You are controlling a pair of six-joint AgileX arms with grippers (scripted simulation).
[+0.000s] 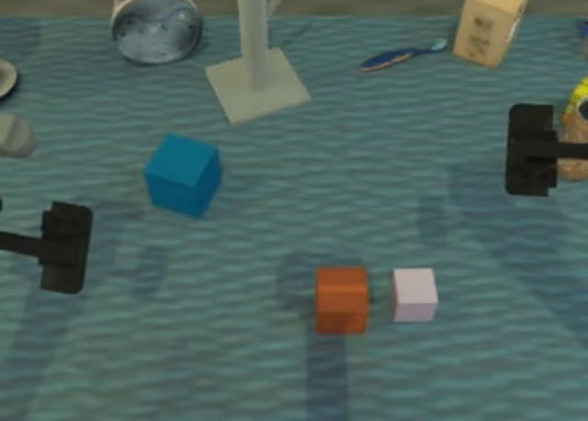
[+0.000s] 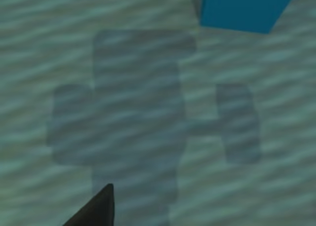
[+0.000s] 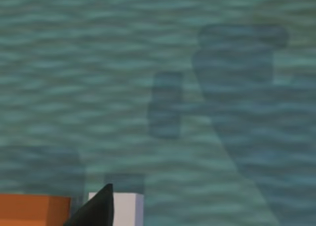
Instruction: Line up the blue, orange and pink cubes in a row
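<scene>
Blue cube [image 1: 183, 174] lies free; left gripper [image 1: 66, 247], right gripper [image 1: 531, 151] hover, spread unclear.

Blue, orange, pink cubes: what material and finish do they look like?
Large teal-blue cube, mid-sized orange cube and small pale pink cube all look like plain matte solids, maybe painted wood or plastic: flat uniform colour, no highlights, grain or print. Actual material cannot be told.
</scene>
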